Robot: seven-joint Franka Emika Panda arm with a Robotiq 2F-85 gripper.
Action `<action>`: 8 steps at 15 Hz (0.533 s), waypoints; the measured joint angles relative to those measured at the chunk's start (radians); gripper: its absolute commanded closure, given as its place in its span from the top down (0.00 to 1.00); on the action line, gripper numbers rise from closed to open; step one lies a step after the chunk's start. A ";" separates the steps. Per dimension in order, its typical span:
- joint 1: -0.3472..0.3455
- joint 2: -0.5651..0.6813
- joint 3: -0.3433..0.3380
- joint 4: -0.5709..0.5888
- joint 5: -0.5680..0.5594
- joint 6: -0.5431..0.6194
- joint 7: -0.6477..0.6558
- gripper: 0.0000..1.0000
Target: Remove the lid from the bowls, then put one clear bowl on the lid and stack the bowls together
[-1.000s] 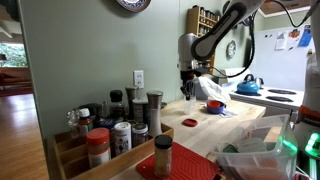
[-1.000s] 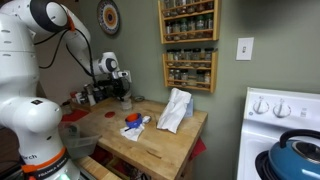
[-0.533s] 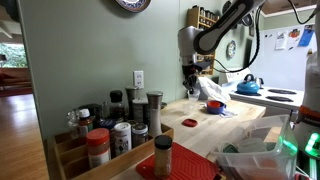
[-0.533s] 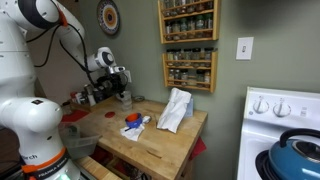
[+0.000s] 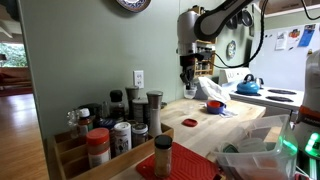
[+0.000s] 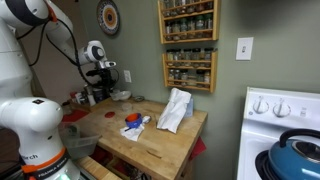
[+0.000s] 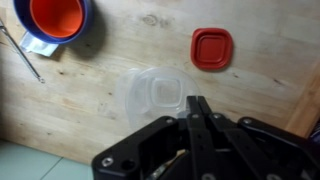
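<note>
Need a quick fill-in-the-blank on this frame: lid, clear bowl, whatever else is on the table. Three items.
1. The lid lying on the wooden table is ___ in colour.
2. In the wrist view, the clear bowl shows to the ___ of the lid.
3. The red-orange cup sits inside a dish coloured ___.

Missing words: red; left; blue.

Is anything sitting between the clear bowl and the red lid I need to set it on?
Nothing visible. In the wrist view only bare tabletop separates the clear bowl from the lid; the orange bowl sits well off to one side.
</note>
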 measured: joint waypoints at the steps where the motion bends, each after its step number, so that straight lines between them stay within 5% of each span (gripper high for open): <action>1: 0.004 0.005 0.009 0.000 0.036 -0.003 -0.028 0.00; 8: 0.022 0.121 0.037 0.002 0.142 -0.013 -0.117 0.00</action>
